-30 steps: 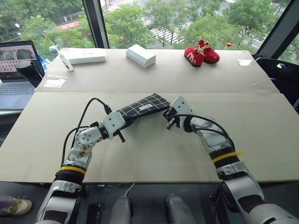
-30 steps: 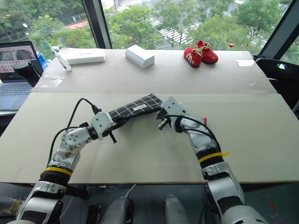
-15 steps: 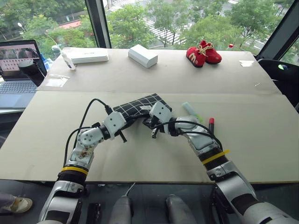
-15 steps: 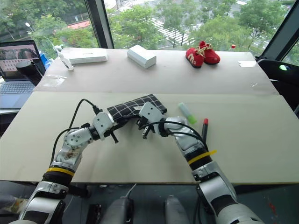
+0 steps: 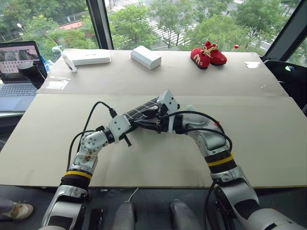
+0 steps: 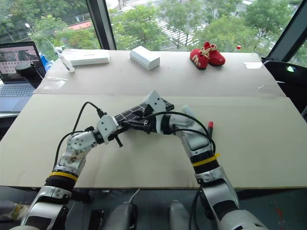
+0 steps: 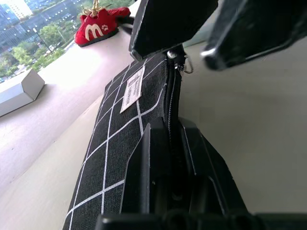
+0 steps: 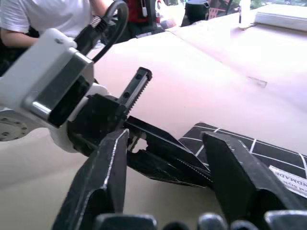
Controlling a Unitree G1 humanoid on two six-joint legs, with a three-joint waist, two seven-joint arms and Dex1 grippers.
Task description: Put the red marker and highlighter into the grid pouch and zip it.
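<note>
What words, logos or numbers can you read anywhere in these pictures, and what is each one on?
"M": a yellow arched letter on the side of the small red shoes at the far edge of the table.
White label on the grid pouch: carries printed lines, mostly too small and blurred to read, but one word looks like "HANDMADE".
Laptop screen: shows pictures, nothing legible.
White boxes: no readable print.

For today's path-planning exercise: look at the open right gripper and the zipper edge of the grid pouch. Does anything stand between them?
Nothing visible does. The right gripper is open with its fingers close to the grid pouch edge, not around it. The left gripper is shut on the pouch's near end, beside that path, not across it.
</note>
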